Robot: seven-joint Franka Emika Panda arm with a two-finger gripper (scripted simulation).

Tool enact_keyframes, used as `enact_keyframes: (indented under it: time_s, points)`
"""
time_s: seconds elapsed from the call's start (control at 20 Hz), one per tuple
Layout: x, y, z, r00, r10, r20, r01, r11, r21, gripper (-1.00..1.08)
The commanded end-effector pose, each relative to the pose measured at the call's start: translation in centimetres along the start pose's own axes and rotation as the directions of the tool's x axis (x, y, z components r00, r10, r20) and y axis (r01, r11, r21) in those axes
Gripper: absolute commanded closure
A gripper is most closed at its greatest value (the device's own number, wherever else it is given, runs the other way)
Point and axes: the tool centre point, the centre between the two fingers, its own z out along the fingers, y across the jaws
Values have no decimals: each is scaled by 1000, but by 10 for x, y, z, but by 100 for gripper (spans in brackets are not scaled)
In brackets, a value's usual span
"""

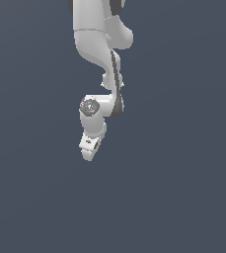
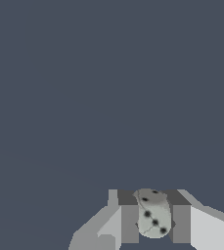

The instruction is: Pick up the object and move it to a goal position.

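**Arm bent down, object held between the fingers**

The white arm [image 1: 102, 54] descends from the exterior view's top, folds at the wrist, and points its end effector [image 1: 89, 150] downward. In the wrist view the fingers [image 2: 129, 223] are clamped on the object [image 2: 154, 219], a pale, dark-spotted lump.

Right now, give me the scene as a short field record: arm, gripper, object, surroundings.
arm: white arm reaching down from the top of the exterior view
gripper: gripper shut on the object
object: small pale grey cube-like piece with dark dots, held between the two fingers
object in exterior view: not discernible
surroundings: plain dark blue-grey background, nothing else visible
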Motion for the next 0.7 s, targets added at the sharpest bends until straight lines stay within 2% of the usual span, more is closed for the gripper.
enact_keyframes:
  time_s: [0.0, 0.35, 0.65]
  points:
    - [-1, 2, -5, 1000, 0, 0, 0, 1000, -1, 108]
    - [-5, 15, -39, 1000, -1, -1, 1, 1000, -1, 108]
    - [-12, 34, -89, 1000, -1, -1, 1, 1000, 0, 108]
